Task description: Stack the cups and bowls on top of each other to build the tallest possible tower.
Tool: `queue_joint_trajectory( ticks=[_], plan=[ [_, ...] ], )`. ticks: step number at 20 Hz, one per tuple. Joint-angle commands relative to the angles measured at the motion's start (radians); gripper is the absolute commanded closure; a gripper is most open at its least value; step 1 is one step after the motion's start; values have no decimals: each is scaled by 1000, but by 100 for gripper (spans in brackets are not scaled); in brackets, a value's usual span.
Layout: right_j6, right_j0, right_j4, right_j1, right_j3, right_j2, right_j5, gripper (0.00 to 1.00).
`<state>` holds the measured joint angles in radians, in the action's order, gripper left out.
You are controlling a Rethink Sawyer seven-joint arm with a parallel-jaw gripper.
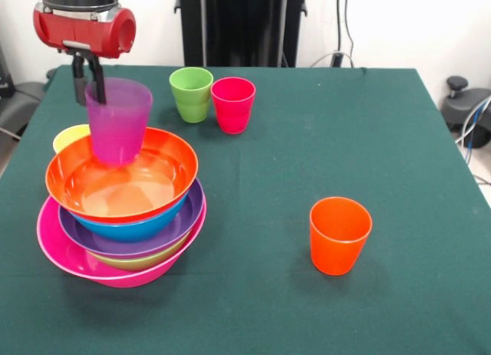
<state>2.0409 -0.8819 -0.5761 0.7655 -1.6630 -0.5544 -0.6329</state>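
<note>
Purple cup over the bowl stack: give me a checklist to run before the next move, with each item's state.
1. Purple cup held by the gripper, one jaw inside the rim and one outside: ok.
2. Cup upright, mouth up: ok.
3. Cup over the orange bowl: ok, it sits roughly centred.
4. Cup base resting on the bowl: cannot tell.
5. Bowl stack on the pink bowl level: ok, the upper bowls show no clear lean.
6. Yellow cup behind the stack clear of the arm's path: cannot tell.

Gripper (89, 85) holds purple cup (118, 121).
</note>
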Motion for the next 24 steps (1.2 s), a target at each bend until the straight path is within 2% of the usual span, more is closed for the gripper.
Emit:
queue_joint_trajectory(
  ticks=[1, 12, 15, 17, 21, 24],
  plan=[
    [-66, 37, -3, -24, 11, 32, -98, 0],
    [-65, 39, -3, -29, 18, 33, -97, 0],
    [-53, 42, 4, -6, 5, 32, -90, 0],
    [-53, 40, 22, 21, -9, 25, -100, 0],
    [-58, 43, 106, 144, -62, 2, -173, 0],
    [-63, 47, 166, 207, -84, -9, -225, 0]
  ],
)
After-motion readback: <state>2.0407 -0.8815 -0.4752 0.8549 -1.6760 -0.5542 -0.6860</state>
